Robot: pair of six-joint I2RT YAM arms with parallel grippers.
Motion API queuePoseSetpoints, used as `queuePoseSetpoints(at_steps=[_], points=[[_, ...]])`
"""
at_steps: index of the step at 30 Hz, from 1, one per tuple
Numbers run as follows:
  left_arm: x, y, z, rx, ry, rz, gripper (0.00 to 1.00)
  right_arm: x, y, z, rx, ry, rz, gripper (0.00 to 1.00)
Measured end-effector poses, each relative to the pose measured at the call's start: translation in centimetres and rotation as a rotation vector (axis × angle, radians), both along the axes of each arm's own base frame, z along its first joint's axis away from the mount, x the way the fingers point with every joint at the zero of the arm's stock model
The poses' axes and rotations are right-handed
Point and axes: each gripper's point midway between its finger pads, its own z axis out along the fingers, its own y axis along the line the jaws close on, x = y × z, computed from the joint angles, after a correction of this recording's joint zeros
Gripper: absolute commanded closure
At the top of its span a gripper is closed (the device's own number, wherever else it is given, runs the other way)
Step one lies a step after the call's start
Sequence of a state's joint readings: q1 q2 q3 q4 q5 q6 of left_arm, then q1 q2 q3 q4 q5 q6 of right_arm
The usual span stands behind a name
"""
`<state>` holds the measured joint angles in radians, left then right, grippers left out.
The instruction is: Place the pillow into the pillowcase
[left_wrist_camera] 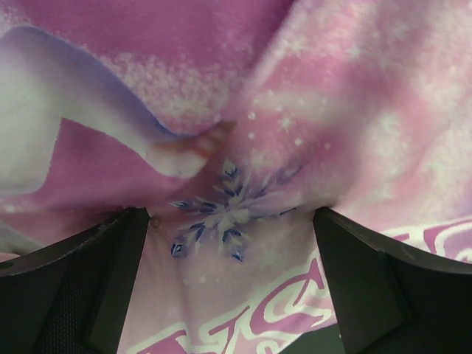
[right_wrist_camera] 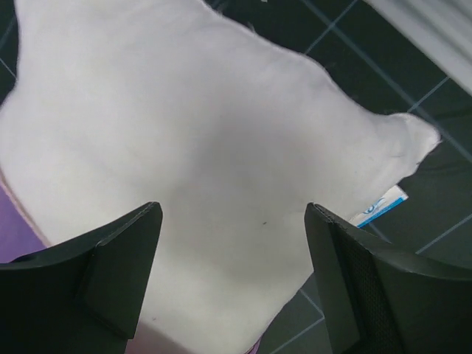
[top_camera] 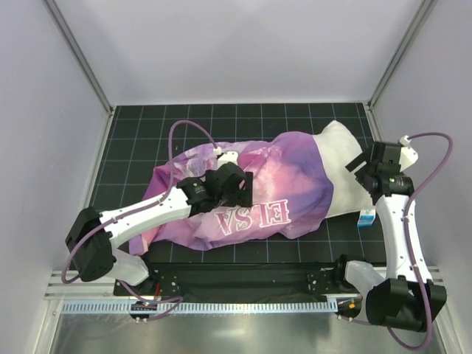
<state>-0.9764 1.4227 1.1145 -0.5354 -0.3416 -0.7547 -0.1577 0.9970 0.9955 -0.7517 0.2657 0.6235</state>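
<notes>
The pink-and-purple pillowcase (top_camera: 251,188) lies bunched across the middle of the mat and covers most of the pillow. The pillow's white end (top_camera: 343,166) sticks out of it on the right, with a small blue-and-white tag (top_camera: 366,219) at its near edge. My left gripper (top_camera: 230,186) stands open over the pillowcase. In the left wrist view its fingers (left_wrist_camera: 96,280) straddle printed fabric with a blue snowflake (left_wrist_camera: 225,210), gripping nothing. My right gripper (top_camera: 366,164) hangs open above the bare pillow (right_wrist_camera: 184,125). The tag (right_wrist_camera: 380,206) shows beside its right finger, and the pillowcase hem (right_wrist_camera: 15,228) sits at the left.
The black gridded mat (top_camera: 133,133) is bounded by white walls on the left, right and back. A metal rail (top_camera: 243,306) runs along the near edge between the two arm bases. The left arm's cable (top_camera: 188,129) loops over the mat behind the pillowcase.
</notes>
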Motion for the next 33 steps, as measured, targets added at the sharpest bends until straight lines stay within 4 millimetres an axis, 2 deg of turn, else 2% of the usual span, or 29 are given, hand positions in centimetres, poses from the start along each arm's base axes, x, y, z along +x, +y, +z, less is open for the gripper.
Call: queuePoseSetpoints(at_steps=[3,5,8,11,13,14,17,19,21,24,26,29,31,33], points=[[2.4,1.5,-1.2,-0.019,0.032,0.065,0.0,0.2,1.2,-4.2,0.066,0.052,0.027,0.19],[4.5,3.1,-1.0,-0.04,0.023,0.13,0.0,0.1,2.9,-6.6,0.102,0.053,0.081,0.22],[7.8,6.3,-0.2,-0.049,-0.011,0.244,0.0,0.0,6.3,-8.3,0.152,0.013,0.197,0.38],[10.4,9.1,1.4,-0.017,-0.046,0.326,0.0,0.3,11.6,-7.8,0.19,-0.055,0.365,0.4],[12.9,10.0,3.9,0.008,-0.095,0.362,0.0,-0.4,16.3,-7.0,0.223,-0.101,0.518,0.4],[14.1,9.9,5.5,0.004,-0.127,0.369,0.0,-1.2,18.6,-6.6,0.237,-0.115,0.597,0.4],[15.5,8.8,9.7,0.021,-0.202,0.336,0.0,-4.2,23.9,-5.1,0.275,-0.15,0.802,0.38],[14.4,7.5,11.6,0.046,-0.249,0.284,0.0,-5.7,25.6,-4.2,0.294,-0.172,0.883,0.37],[11.9,5.5,12.3,0.071,-0.265,0.194,0.0,-6.0,25.9,-3.3,0.3,-0.201,0.904,0.37],[7.0,1.7,12.1,0.093,-0.273,0.023,0.0,-5.9,25.7,-2.1,0.29,-0.233,0.908,0.37],[4.7,0.2,11.3,0.104,-0.259,-0.056,0.0,-5.9,25.4,-1.7,0.276,-0.246,0.906,0.36],[3.2,-0.9,10.0,0.141,-0.241,-0.119,0.0,-6.0,25.0,-1.5,0.258,-0.254,0.905,0.33],[3.0,-1.6,9.1,0.18,-0.241,-0.138,0.0,-6.1,24.6,-1.5,0.243,-0.258,0.9,0.31],[2.7,-3.2,8.4,0.227,-0.247,-0.167,0.0,-6.1,24.0,-1.3,0.225,-0.268,0.884,0.31]])
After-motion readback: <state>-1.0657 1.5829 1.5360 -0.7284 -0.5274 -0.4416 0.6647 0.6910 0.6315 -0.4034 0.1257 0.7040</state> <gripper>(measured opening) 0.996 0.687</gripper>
